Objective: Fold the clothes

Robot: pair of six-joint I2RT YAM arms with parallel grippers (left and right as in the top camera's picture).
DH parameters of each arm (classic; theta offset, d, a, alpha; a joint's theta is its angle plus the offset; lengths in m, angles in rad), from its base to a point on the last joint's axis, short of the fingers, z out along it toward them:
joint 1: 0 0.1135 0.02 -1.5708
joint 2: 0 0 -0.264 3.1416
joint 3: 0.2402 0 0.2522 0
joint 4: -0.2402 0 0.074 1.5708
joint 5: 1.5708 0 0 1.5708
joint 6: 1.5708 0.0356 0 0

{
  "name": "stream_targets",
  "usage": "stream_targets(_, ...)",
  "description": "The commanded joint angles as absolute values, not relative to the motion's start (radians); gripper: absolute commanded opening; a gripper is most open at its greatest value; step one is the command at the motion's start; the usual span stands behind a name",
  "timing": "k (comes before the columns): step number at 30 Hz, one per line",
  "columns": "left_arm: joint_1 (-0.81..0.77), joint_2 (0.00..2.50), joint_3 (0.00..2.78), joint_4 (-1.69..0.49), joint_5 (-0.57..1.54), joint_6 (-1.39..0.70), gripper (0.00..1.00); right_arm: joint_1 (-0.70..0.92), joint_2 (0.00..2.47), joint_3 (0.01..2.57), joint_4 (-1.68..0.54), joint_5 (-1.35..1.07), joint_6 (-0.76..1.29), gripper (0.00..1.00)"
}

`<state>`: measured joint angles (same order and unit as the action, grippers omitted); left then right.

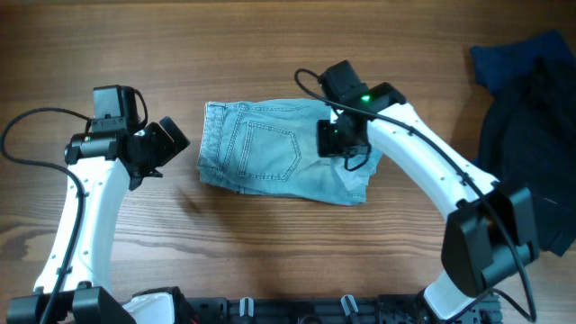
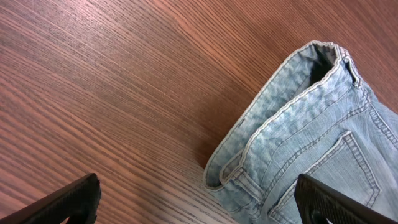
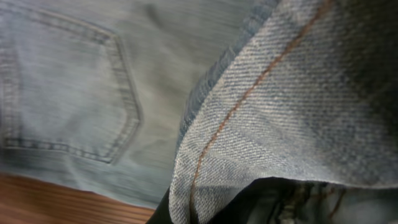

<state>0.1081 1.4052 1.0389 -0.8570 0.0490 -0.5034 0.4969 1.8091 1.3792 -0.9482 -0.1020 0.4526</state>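
Note:
The light blue denim shorts [image 1: 270, 148] lie on the wooden table, back pocket up, waistband to the left. My right gripper [image 1: 335, 144] is shut on a fold of the shorts' right part and holds it lifted over the rest; the right wrist view shows the raised denim edge with an orange seam [image 3: 249, 93] draped over my fingers, and the pocket [image 3: 74, 99] below. My left gripper [image 1: 171, 142] is open and empty, just left of the waistband [image 2: 280, 106], with its two black fingertips at the bottom corners of the left wrist view.
A dark navy fabric pile [image 1: 531, 117] lies at the right edge of the table. Bare wood [image 1: 270, 54] surrounds the shorts.

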Motion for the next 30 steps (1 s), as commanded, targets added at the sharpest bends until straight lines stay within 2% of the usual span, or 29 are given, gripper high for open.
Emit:
stream_targets(1,0.116,1.404,1.039,-0.858,0.033,-0.503,1.0,0.541,1.829,1.399,-0.919,-0.192,0.501,0.05)
stream_targets(7,0.116,1.404,1.039,-0.858,0.033,-0.503,1.0,0.574,1.829,1.399,-0.882,-0.234,0.525,0.05)
stream_targets(9,0.116,1.404,1.039,-0.858,0.033,-0.503,1.0,0.579,1.829,1.399,-0.871,-0.258,0.524,0.15)
stream_targets(14,0.116,1.404,1.039,-0.862,0.033,-0.503,1.0,0.579,1.828,1.399,-0.822,-0.374,0.506,0.17)
stream_targets(17,0.116,1.403,1.039,-0.865,0.033,-0.503,1.0,0.579,1.815,1.404,-0.795,-0.446,0.484,0.25)
stream_targets(19,0.116,1.404,1.039,-0.865,0.033,-0.503,1.0,0.579,1.798,1.407,-0.779,-0.493,0.453,0.4)
stream_targets(20,0.116,1.404,1.039,-0.865,0.033,-0.503,1.0,0.579,1.79,1.412,-0.775,-0.524,0.437,0.53)
stream_targets(21,0.116,1.404,1.039,-0.865,0.033,-0.503,1.0,0.579,1.785,1.416,-0.776,-0.537,0.43,0.61)
stream_targets(23,0.116,1.403,1.039,-0.865,0.033,-0.503,1.0,0.579,1.78,1.422,-0.778,-0.558,0.418,0.69)
stream_targets(27,0.116,1.404,1.039,-0.866,0.033,-0.503,1.0,0.577,1.765,1.429,-0.779,-0.577,0.414,0.69)
stream_targets(30,0.116,1.404,1.039,-0.87,0.033,-0.502,1.0,0.558,1.728,1.431,-0.779,-0.569,0.42,0.65)
